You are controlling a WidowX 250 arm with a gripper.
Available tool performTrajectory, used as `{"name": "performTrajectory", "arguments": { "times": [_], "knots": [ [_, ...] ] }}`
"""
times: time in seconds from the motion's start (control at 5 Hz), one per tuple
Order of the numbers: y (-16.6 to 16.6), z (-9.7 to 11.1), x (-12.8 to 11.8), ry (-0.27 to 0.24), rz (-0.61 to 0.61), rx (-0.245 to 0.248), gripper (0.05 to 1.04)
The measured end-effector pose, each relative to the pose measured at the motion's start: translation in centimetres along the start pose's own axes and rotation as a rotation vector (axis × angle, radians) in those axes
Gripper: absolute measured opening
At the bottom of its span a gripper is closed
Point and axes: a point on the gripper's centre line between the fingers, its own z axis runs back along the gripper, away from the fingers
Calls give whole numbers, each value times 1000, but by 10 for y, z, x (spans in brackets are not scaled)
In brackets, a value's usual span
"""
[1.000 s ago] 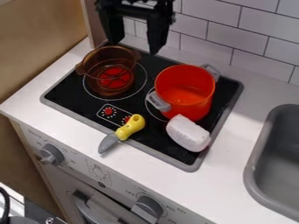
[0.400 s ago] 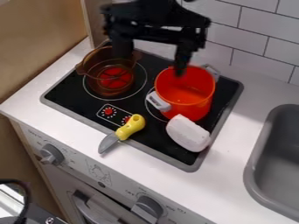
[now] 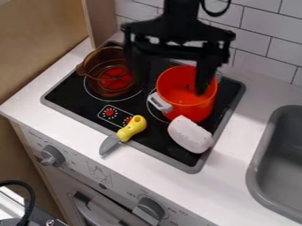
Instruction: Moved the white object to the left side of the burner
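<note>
White object [image 3: 190, 134] lies near the front right corner of the black stovetop [image 3: 156, 137]; the empty gripper [image 3: 171, 88] hangs above, fingers spread. Beside the red pot [image 3: 198, 110], the object looks light, slightly soft, best pinched across its narrower width.

Our black arm [image 3: 182, 12] hangs in from the top edge, our tool [image 3: 171, 88] pointing down with its fingers [image 3: 206, 76] wide apart.
</note>
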Motion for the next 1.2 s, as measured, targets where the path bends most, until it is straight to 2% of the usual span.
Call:
{"name": "performTrajectory", "arguments": {
  "times": [0.2, 1.0, 1.2],
  "knots": [
    [-5, -9, 4, -32, 32, -106, 1001],
    [-6, -8, 4, -40, 47, -121, 1001],
    [-7, -12, -5, -51, 229, -186, 1001]
  ]
}}
